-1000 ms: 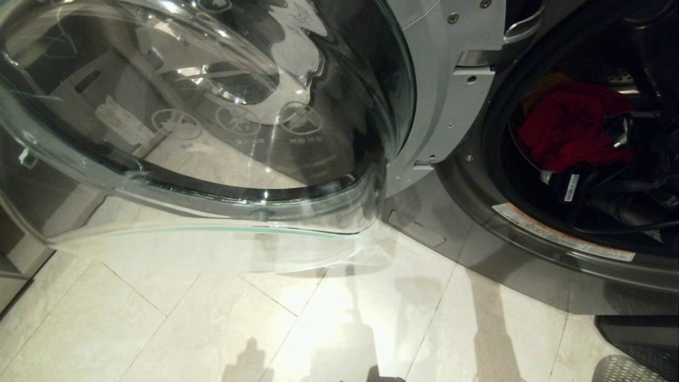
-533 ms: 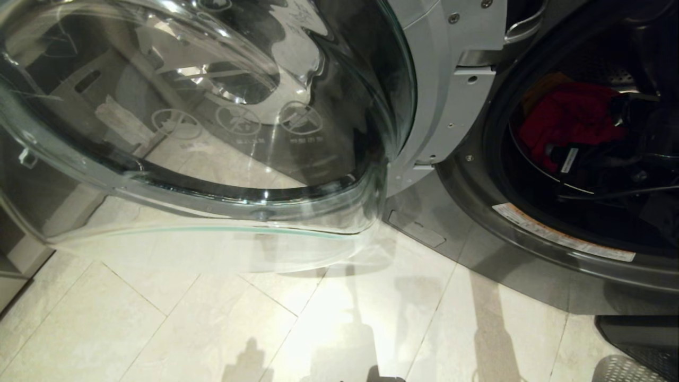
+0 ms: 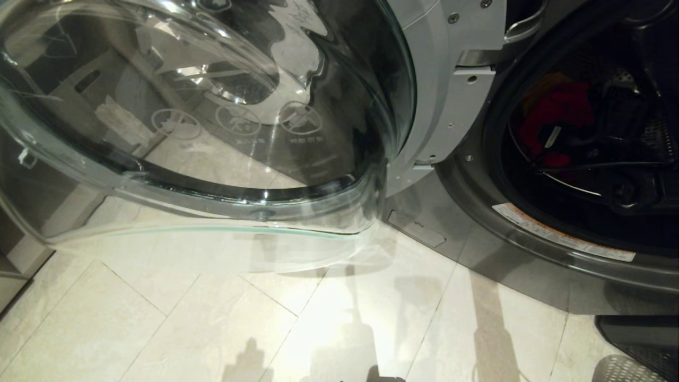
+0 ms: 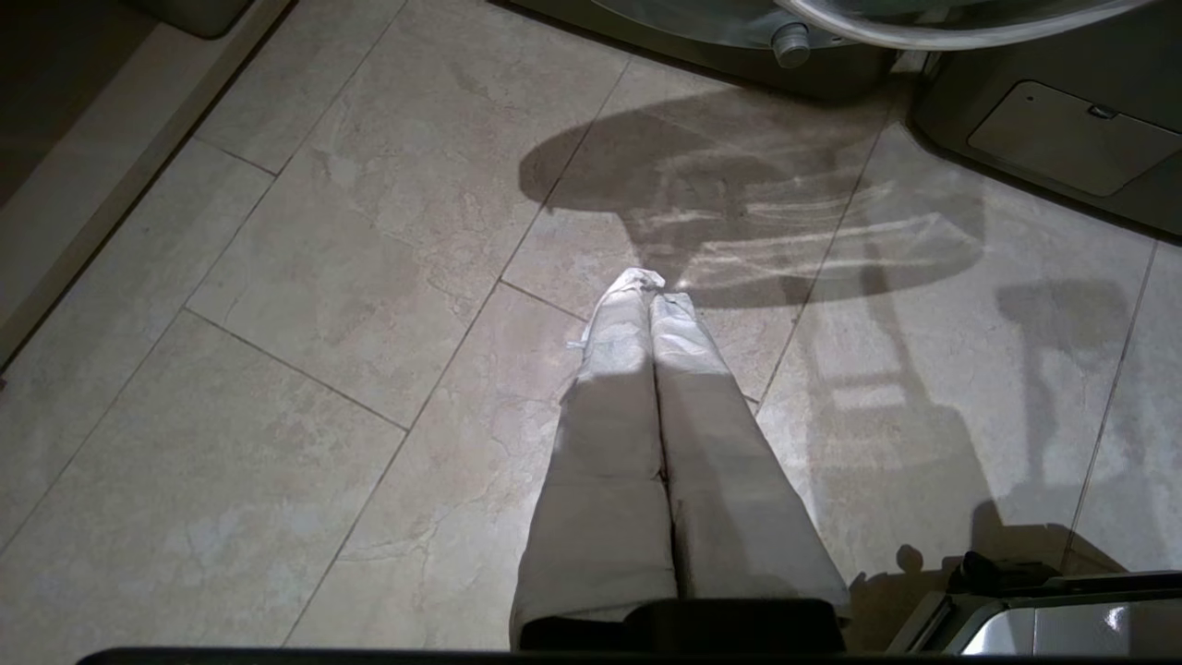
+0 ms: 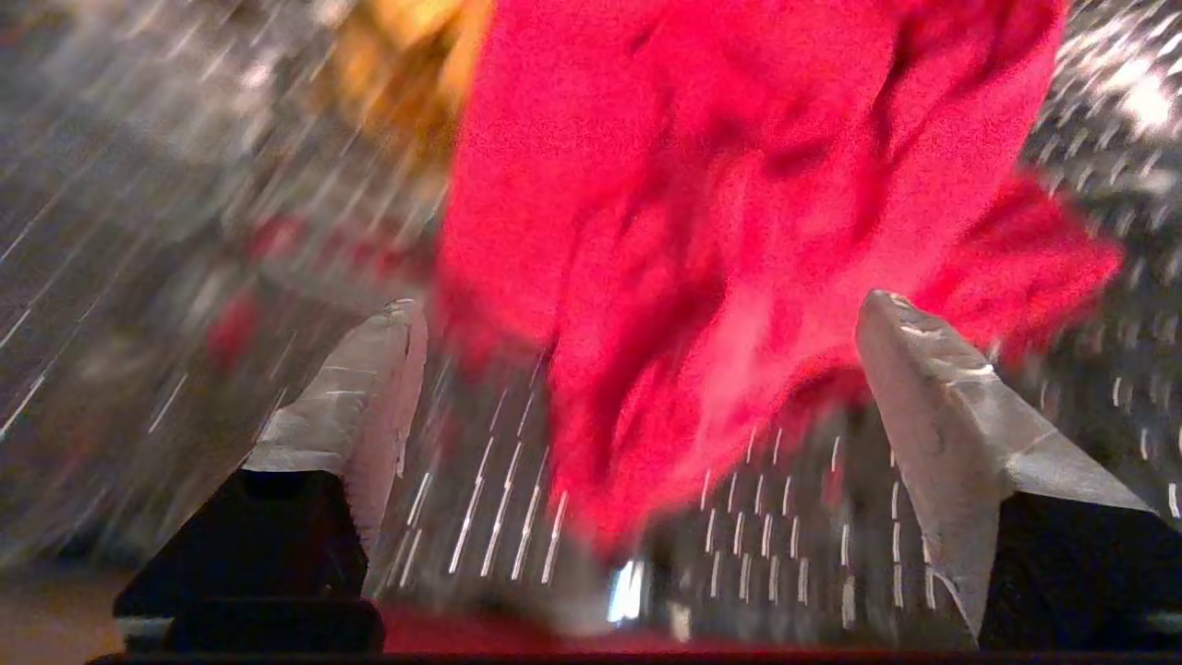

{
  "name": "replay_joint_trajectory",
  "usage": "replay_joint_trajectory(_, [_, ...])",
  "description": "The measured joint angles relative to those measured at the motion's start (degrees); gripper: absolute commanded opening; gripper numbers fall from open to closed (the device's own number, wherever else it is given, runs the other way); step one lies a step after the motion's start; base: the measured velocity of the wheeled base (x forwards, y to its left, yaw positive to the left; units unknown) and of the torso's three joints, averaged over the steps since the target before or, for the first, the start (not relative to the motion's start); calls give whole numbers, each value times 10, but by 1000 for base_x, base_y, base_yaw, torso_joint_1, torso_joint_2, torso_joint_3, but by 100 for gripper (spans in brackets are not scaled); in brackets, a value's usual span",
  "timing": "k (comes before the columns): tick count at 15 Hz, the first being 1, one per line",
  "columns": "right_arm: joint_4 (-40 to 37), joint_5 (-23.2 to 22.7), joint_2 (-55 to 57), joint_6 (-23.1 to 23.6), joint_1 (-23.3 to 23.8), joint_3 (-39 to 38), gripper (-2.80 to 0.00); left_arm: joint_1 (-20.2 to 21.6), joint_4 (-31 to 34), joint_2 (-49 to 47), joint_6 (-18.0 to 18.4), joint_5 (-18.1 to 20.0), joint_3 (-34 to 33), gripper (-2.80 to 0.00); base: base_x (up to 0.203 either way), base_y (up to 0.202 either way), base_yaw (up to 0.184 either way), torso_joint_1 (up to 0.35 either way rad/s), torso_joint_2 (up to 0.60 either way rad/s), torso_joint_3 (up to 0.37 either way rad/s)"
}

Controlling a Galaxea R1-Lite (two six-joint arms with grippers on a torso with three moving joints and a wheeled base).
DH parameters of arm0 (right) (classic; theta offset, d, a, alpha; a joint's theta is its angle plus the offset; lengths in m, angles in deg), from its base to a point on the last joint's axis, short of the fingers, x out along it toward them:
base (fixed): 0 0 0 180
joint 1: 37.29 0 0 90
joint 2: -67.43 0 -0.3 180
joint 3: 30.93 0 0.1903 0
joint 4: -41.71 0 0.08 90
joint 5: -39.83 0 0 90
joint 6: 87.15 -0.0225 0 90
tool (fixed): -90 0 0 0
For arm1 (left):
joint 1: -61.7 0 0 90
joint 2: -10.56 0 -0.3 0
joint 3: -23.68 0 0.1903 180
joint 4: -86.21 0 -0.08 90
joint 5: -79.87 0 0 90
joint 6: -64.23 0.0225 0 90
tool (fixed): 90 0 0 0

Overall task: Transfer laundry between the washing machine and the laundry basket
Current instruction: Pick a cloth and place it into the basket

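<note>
Left gripper (image 4: 651, 296) parked low over floor tiles (image 4: 305, 305), fingers pressed together, holding nothing. Washing machine (image 3: 530, 254) door (image 3: 212, 132) hangs wide open. Since a second ago right arm has pushed deeper into drum (image 3: 652, 132), now covering more of red garment (image 3: 557, 111). Right gripper (image 5: 637, 369) jaws spread wide, empty; red garment just beyond fingertips (image 5: 388, 369), between them, not pinched (yellow-orange piece (image 5: 406, 55) farther back). Warning strip (image 3: 562, 233) on drum rim, print unreadable.

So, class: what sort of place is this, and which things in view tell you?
Probably a laundry room: a front-loading washing machine with its glass door swung open, clothes in the drum, and a tiled floor.
</note>
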Motion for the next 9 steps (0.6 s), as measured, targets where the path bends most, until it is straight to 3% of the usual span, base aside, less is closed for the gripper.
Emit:
replay_joint_trajectory(5, [-45,26,103,3,16,172,0,0,0,0,1,0,0,-280,0,0,0,0,0,0])
replay_joint_trajectory(9, [-134,51,158,-4,42,283,0,0,0,0,0,0,0,-280,0,0,0,0,0,0])
